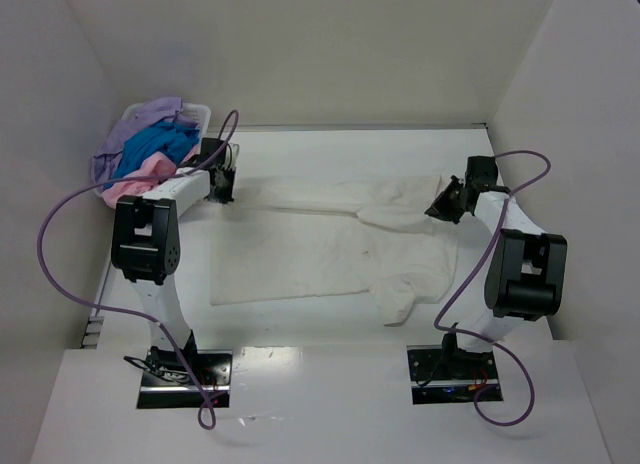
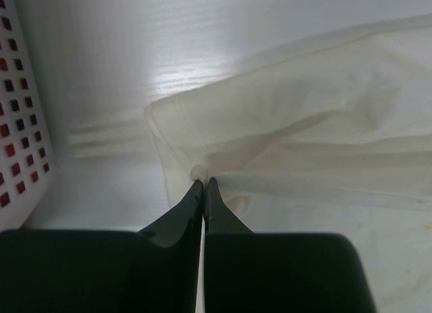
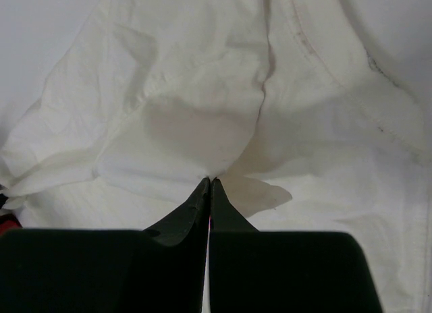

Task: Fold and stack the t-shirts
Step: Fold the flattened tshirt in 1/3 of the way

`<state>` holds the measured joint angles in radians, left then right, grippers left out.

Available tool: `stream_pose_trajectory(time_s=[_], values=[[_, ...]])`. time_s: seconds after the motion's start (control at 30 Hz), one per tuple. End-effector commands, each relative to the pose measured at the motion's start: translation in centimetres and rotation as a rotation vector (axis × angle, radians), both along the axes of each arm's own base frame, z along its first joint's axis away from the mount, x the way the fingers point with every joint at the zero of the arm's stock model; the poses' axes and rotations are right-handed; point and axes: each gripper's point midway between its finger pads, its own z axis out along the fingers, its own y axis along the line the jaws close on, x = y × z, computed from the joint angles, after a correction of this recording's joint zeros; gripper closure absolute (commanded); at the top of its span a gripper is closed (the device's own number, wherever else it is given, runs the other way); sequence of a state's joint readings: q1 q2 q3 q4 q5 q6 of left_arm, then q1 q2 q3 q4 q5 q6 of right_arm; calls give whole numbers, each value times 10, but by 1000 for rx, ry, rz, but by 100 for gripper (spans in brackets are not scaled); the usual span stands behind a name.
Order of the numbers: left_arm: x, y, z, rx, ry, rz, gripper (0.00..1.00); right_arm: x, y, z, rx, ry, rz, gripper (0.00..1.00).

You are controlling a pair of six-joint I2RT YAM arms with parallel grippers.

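The cream-white t-shirt (image 1: pixel 320 249) lies spread on the table's middle, its far edge folded over. My left gripper (image 1: pixel 222 189) is shut on its far left corner; in the left wrist view the cloth (image 2: pixel 283 124) bunches at the closed fingertips of the gripper (image 2: pixel 204 183). My right gripper (image 1: pixel 445 206) is shut on the shirt's far right part; in the right wrist view the cloth (image 3: pixel 196 117) is pinched and lifted at that gripper (image 3: pixel 210 181). Lilac (image 1: pixel 150 119), bright blue (image 1: pixel 160 144) and pale pink (image 1: pixel 135 179) t-shirts lie heaped in the basket. Red cloth shows through the basket's holes.
The white plastic basket (image 1: pixel 195 111) stands at the far left corner, close behind my left gripper; its perforated wall shows in the left wrist view (image 2: pixel 20 124). White walls enclose the table at the back and on both sides.
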<state>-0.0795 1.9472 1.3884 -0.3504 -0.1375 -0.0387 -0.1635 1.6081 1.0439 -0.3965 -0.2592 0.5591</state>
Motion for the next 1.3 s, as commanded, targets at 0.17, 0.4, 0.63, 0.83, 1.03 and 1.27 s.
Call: stream_pose_trajectory(time_s=[0.17, 0.4, 0.63, 0.83, 1.03, 1.27], values=[[-29, -11, 17, -84, 28, 1, 100, -6, 5, -7, 27, 15, 39, 100], [-30, -28, 52, -171, -41, -48, 38, -8, 3, -6, 16, 26, 41, 100], [-23, -37, 59, -220, -61, -55, 29, -7, 1, -4, 1, 17, 43, 100], [-3, -27, 27, -218, -8, 132, 43, -8, 1, -4, -4, 15, 51, 100], [2, -18, 4, -200, 23, 245, 47, -8, 3, -3, 5, 13, 56, 100], [4, -8, -13, -148, 46, 291, 49, -8, 1, -4, -8, 13, 59, 100]])
